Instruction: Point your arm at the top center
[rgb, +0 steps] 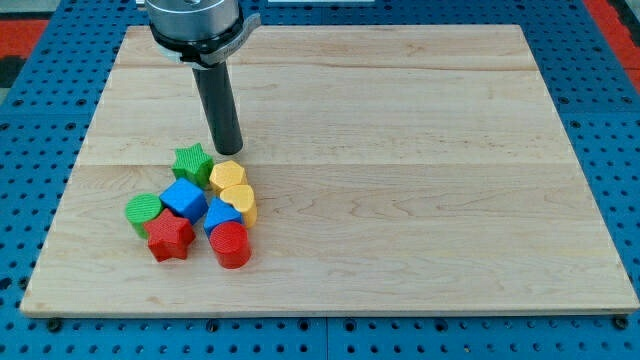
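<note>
Risk: my tip (228, 150), having no jaws, sits just beyond the green star (192, 162) and yellow block (227, 176); any nearward drift scatters them.

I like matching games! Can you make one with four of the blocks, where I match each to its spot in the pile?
Blocks:
1. green star
2. red star
3. green cylinder
4. red cylinder

Places:
A. farthest toward the view's left
B. at the pile's bottom right corner
C. at the pile's top, just left of my tip
D. at the pile's bottom, just below the green cylinder

Pairs: 1-C, 2-D, 3-A, 4-B
</note>
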